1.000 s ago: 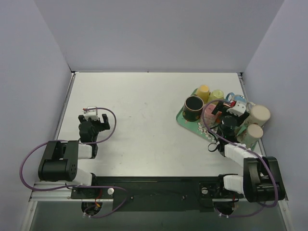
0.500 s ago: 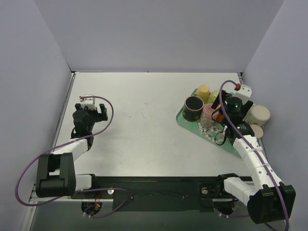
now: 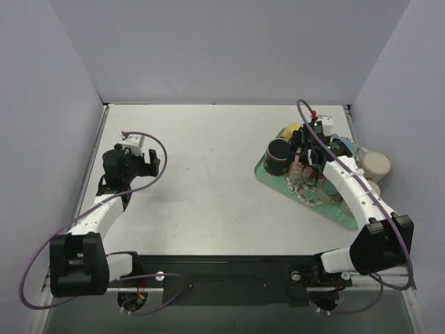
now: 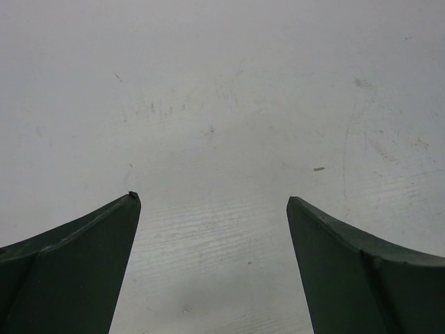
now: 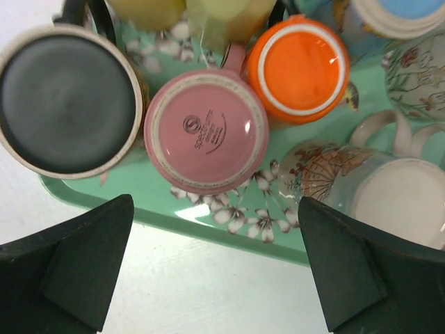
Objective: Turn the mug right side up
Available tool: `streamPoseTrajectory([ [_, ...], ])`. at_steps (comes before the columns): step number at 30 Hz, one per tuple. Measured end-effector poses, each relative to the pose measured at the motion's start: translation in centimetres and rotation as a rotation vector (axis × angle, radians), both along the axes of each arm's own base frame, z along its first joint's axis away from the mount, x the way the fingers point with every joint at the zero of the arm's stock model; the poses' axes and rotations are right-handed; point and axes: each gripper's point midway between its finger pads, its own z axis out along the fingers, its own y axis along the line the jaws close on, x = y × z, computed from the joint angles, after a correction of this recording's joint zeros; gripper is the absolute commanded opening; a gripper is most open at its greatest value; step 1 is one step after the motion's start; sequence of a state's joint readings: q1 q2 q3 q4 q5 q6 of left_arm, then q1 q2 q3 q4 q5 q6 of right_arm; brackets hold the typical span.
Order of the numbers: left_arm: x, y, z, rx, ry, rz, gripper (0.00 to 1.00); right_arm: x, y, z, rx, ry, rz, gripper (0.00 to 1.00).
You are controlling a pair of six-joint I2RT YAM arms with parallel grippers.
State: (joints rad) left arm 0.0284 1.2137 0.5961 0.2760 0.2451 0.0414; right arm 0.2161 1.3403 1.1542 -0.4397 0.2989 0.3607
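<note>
A pink mug (image 5: 206, 136) stands upside down on the green flowered tray (image 5: 229, 223), its base with a maker's stamp facing up. My right gripper (image 5: 214, 202) hangs open and empty above the pink mug, and touches nothing. In the top view the right gripper (image 3: 301, 154) is over the tray (image 3: 327, 205) and hides part of the pink mug. My left gripper (image 3: 147, 164) is open and empty over bare table at the far left; it also shows in the left wrist view (image 4: 212, 198).
The tray also holds a dark mug (image 5: 67, 104) open side up, an upside-down orange mug (image 5: 300, 66), a floral mug (image 5: 334, 177) on its side, and yellow and pale green cups (image 3: 293, 131). Cream mugs (image 3: 374, 165) stand by the right wall.
My right arm has swung left, from the tray's right side to above the pink mug. My left arm has stretched a little farther out.
</note>
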Motion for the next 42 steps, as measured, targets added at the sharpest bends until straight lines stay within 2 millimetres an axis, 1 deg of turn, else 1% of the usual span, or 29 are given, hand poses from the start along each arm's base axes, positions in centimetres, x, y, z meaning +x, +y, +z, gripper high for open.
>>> streamPoseTrajectory([
  [2,-0.1,0.0,-0.2,0.001,0.006,0.000,0.98,-0.2,0.5,-1.6,-0.017,0.066,0.029,1.00],
  [5,-0.2,0.0,-0.5,0.001,0.012,-0.001,0.98,-0.1,0.5,-2.9,-0.042,0.130,0.047,1.00],
  [9,-0.6,0.0,-1.1,0.004,0.027,-0.002,0.98,0.5,0.4,-3.2,-0.074,0.166,0.072,1.00],
  [12,-0.6,0.0,-1.1,0.004,0.026,-0.002,0.98,1.2,0.4,-3.4,-0.084,0.185,0.095,1.00],
  [16,-0.5,0.0,-1.3,0.005,0.029,-0.002,0.98,1.9,0.4,-4.2,-0.086,0.219,0.130,1.00],
  [24,-0.5,0.0,-1.5,0.005,0.036,-0.005,0.98,2.2,-0.2,-5.9,-0.098,0.282,0.148,1.00],
  [29,-0.5,-0.1,-1.5,0.004,0.033,-0.009,0.98,2.3,-0.3,-7.2,-0.087,0.319,0.167,1.00],
  [31,-0.5,-0.1,-1.4,0.003,0.031,-0.011,0.98,2.4,-0.3,-7.8,-0.079,0.334,0.176,0.98],
  [33,-0.5,-0.2,-1.4,0.002,0.029,-0.014,0.98,2.4,-0.2,-8.0,-0.075,0.342,0.191,0.94],
  [35,-0.5,-0.3,-1.4,0.001,0.029,-0.018,0.98,2.6,-0.1,-8.0,-0.072,0.338,0.202,0.88],
  [38,-0.5,-0.3,-1.4,-0.001,0.029,-0.022,0.98,2.7,-0.3,-8.1,-0.063,0.338,0.204,0.76],
  [39,-0.5,-0.3,-1.3,-0.001,0.029,-0.023,0.98,2.7,-0.3,-8.1,-0.058,0.336,0.205,0.62],
  [40,-0.5,-0.3,-1.3,-0.001,0.029,-0.023,0.98,2.8,-0.3,-8.1,-0.054,0.334,0.206,0.56],
  [41,-0.5,-0.4,-1.3,-0.001,0.029,-0.024,0.98,2.8,-0.4,-8.1,-0.050,0.334,0.208,0.43],
  [42,-0.5,-0.4,-1.4,-0.001,0.029,-0.026,0.98,2.9,-0.5,-8.1,-0.048,0.333,0.208,0.38],
])
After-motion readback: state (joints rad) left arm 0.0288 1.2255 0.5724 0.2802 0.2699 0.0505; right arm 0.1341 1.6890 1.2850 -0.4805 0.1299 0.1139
